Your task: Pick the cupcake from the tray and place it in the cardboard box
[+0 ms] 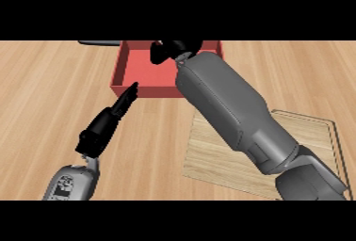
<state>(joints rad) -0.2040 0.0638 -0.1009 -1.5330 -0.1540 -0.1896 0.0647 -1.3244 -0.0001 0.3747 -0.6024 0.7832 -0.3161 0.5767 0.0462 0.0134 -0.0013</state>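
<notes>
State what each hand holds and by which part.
Left hand: nothing, fingers straight. Right hand, over the red box: fingers curled, contents hidden, so cannot tell.

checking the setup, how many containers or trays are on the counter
2: a red box at the top centre, with the right hand over it, and a wooden tray at lower right. The forearm may hide more.

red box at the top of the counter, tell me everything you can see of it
The red box is a shallow, open-topped container with straight upright walls and a flat floor of the same matte red. It sits on the wooden counter at the far side, its far edge cut off by the view. The right forearm reaches across its near wall, and the right hand hangs over its inside, hiding much of the floor. The left hand points straight fingers at its near wall, fingertips at the rim; contact cannot be told.
</notes>
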